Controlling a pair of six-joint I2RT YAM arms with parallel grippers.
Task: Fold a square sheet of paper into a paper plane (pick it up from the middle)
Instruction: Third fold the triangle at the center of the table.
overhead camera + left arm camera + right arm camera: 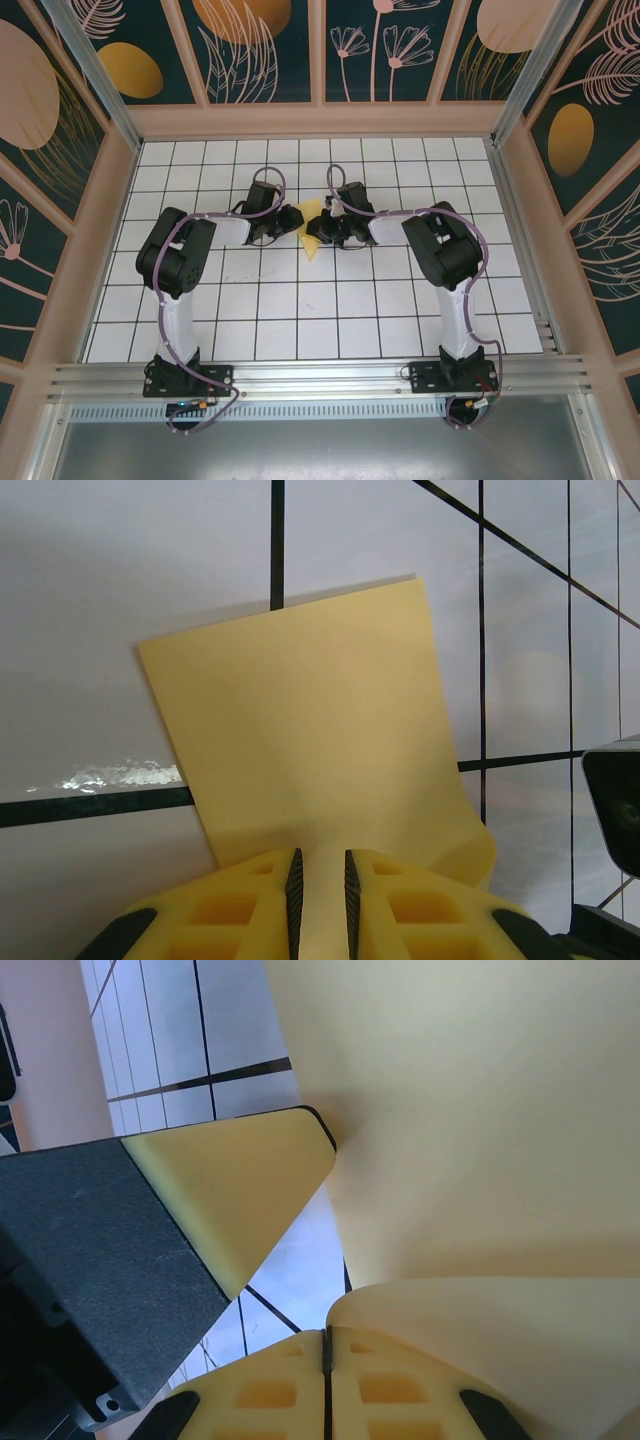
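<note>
The square sheet of paper [312,211] is pale yellow and sits lifted and bent between both grippers at the table's middle back. In the left wrist view the sheet [310,730] fans out ahead of my left gripper [320,865], whose jaws stand narrowly apart with the paper showing through the gap. My right gripper [327,1338] has its jaws pressed together on a curled edge of the sheet [480,1110]. From above, the left gripper [292,218] and right gripper [320,228] face each other across the paper. A paper plane shape is not formed.
The white grid table [330,310] is ringed by a wooden frame [320,120] and patterned walls. A metal rail [320,375] runs along the near edge by the arm bases. The left gripper's finger [240,1190] reaches into the right wrist view and touches the paper.
</note>
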